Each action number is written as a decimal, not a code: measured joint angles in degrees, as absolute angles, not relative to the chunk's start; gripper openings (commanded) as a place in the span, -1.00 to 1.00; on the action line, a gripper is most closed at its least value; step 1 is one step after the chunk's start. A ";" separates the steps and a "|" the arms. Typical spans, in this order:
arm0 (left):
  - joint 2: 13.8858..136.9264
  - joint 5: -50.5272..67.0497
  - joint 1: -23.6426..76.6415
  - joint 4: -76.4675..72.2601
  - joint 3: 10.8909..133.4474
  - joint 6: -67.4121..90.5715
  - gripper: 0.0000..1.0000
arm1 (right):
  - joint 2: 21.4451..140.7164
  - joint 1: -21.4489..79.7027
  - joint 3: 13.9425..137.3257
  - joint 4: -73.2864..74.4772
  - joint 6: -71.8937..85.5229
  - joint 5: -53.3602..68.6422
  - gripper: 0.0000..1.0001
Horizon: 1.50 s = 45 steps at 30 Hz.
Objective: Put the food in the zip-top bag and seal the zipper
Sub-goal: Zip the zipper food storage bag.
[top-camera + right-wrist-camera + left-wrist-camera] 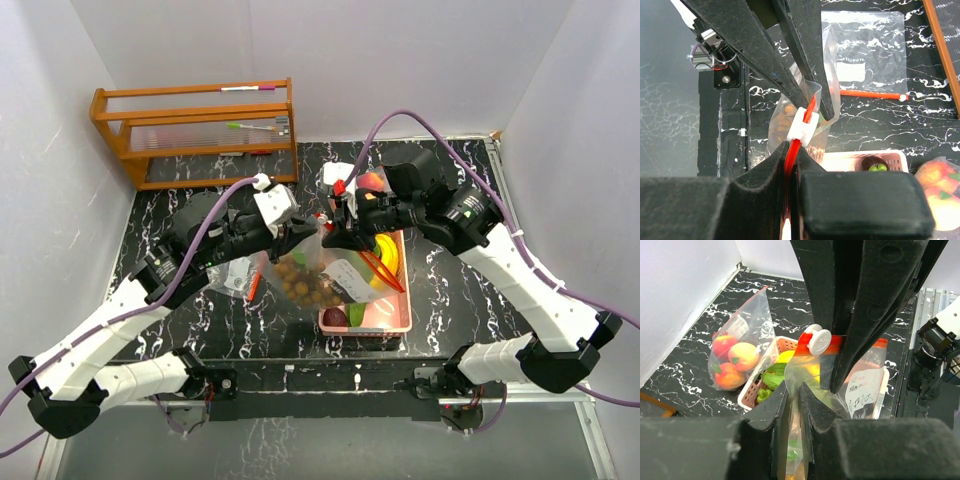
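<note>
Print on the bag's (318, 262) white label (862, 392) is too small to be read. The left end effector (794, 390) is pinched narrowly on the bag's rim, and the right end effector (790, 150) is clamped on its red zipper (812, 106). Inside, longans (300, 280) are seen; bananas (385, 255) are seen in the basket (368, 328).

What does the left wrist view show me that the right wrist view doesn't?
Only left wrist: a yellow banana and green produce in the pink basket.
Only right wrist: longans inside the held zip-top bag, a dark purple fruit in the basket, and a spare flat bag lying on the table.
Both: the white slider on the red zipper, the basket, and a second bag of orange-red fruit.
</note>
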<state>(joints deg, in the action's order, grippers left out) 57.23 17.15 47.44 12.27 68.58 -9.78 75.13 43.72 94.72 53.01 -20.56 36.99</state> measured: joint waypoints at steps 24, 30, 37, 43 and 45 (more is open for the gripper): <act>61.36 28.42 45.41 8.86 69.36 -10.52 -1.00 | 75.05 43.68 94.72 55.11 -21.10 36.07 -0.84; 62.67 31.22 43.62 9.58 70.57 -10.00 -1.00 | 74.78 43.68 94.43 55.07 -20.86 34.41 -0.76; 57.91 14.00 43.42 7.97 68.88 -7.49 -1.00 | 71.07 43.72 88.95 49.82 -17.78 27.51 -0.18; 55.72 3.95 43.11 5.82 68.20 -7.44 -1.00 | 67.44 43.72 85.60 45.36 -15.03 20.91 0.76; 56.07 2.72 43.07 6.11 68.16 -7.64 -1.00 | 66.30 43.79 84.55 43.29 -13.34 16.34 0.85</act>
